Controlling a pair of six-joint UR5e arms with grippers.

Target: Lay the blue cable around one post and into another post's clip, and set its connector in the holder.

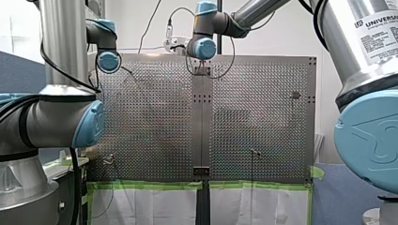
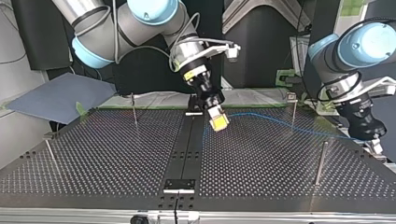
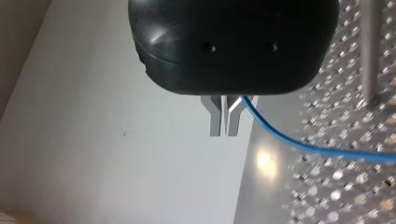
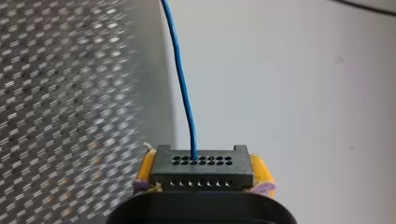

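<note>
Blue cable [image 4: 180,70], thin and likely limp, spans between my right gripper [image 2: 218,120], clamped on its rigid connector [image 4: 202,170], the surest hold, and my left gripper [image 3: 228,119], seemingly pinching it.

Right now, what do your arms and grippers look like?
Both arms are silver tubes with light-blue joint caps; my right arm carries a white printed label, and black cables trail along my left arm. My right gripper has yellow pads; my left gripper is black with metal fingers.
</note>
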